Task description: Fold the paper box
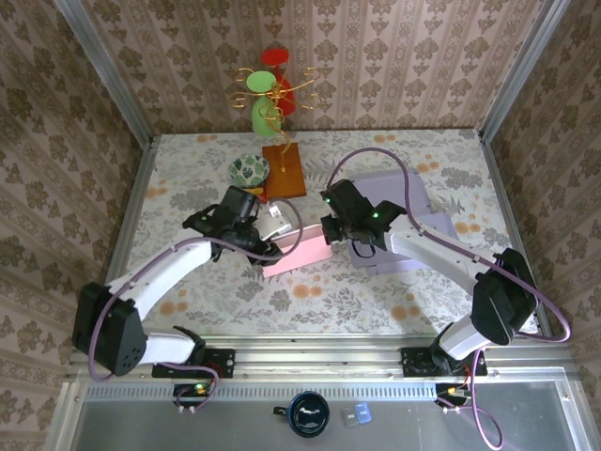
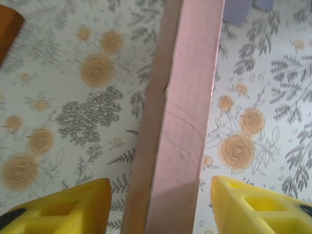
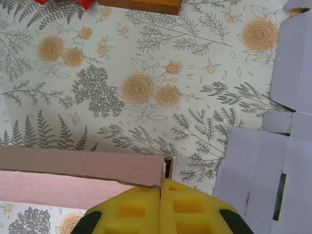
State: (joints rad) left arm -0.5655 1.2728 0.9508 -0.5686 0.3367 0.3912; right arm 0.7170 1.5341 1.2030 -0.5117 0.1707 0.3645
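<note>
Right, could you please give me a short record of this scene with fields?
box: pink paper box, partly folded, lying between the grippers
left gripper: jaws open, straddling the box's wall, gaps on both sides
right gripper: jaws shut at the box's end corner; grip unclear
beside: flat lavender cardboard on the right
behind: wooden block, patterned bowl

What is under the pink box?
The flowery tablecloth shows around the pink box, and likely runs beneath. The patch right under it is covered.
</note>
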